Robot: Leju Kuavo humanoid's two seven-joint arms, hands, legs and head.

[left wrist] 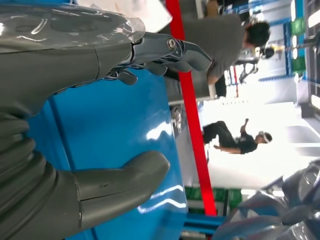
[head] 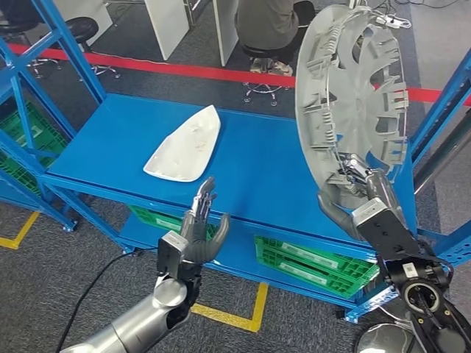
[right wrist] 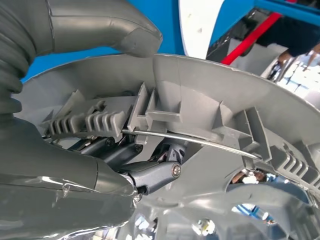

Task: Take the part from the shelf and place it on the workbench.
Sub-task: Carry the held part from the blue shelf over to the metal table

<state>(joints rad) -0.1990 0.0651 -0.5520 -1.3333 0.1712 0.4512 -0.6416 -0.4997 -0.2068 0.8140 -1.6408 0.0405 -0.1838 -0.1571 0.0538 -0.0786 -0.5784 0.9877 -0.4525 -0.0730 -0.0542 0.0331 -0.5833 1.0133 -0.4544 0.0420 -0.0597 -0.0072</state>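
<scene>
right hand [head: 355, 193]: gripping the round grey plastic wheel cover with ribbed clips [head: 351, 95] by its lower rim, thumb one side, fingers [right wrist: 151, 175] hooked inside
right arm: raised, cover held near upright above the right end of the blue metal shelf [head: 261, 162], inner face toward camera
left hand [head: 201, 224]: holds nothing, fingers straight and apart from thumb, palm turned inward
left arm: reaching up in front of shelf edge
shelf: white curved teardrop-shaped panel [head: 185, 145] lying flat, left of centre
right wrist view: thin wire ring [right wrist: 192, 140] running through cover's clips
left wrist view: person [left wrist: 241, 140] standing beyond red floor stripe [left wrist: 192, 115]
</scene>
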